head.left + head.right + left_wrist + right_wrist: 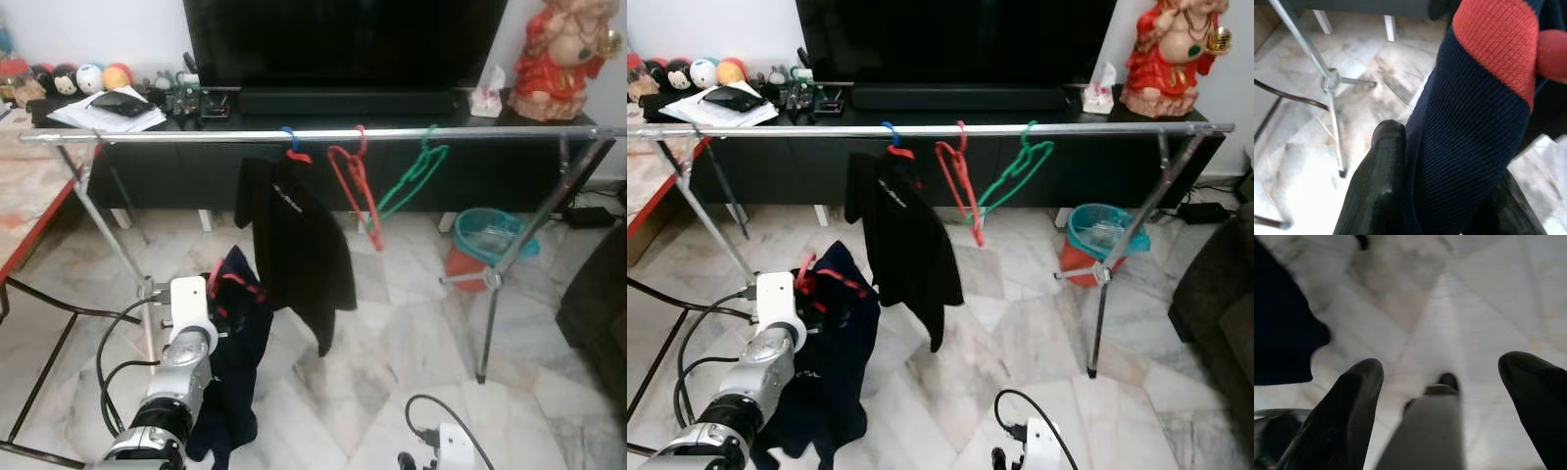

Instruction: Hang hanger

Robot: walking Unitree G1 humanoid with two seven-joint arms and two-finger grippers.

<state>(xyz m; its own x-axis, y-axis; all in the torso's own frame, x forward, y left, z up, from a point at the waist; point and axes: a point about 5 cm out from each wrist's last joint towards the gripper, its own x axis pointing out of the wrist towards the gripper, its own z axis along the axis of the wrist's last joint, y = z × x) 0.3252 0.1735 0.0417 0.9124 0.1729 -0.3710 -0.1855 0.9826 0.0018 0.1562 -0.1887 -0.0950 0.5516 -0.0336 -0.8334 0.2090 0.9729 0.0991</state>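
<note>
The hanger (231,281), a red one with a dark navy garment (235,372) draped over it, is held low and to our left, well below the silver rail (313,134) and beside the rack's left leg (108,235). We see only bits of its red frame poking from the collar. In the left wrist view the left gripper (1449,196) has its jaws closed around navy knit with a red band, one black finger (1378,181) pressed against the cloth, so we judge that we hold the garment at the neck, and the hanger through it; whether the fingers touch the hanger itself we cannot tell.

Up on the rail hang a black shirt (299,245) on a blue-hooked hanger, then an empty red hanger (355,186) and an empty green hanger (416,176), each tilted. To the left of the black shirt the rail is bare, and that stretch sits almost straight above our load.

The right gripper (1440,396) hangs low at our right side, its jaws spread wide with nothing between them, pointing at the marble floor (392,333).

We judge the carrying step is in hand: the load is gripped but the hook is not yet on the rail. The next move calls for a long lift, bringing the hook above the rail on the bare stretch, then lowering it over. The hook's facing is hidden from us, so it may need turning, and the swinging cloth could brush the black shirt.
</note>
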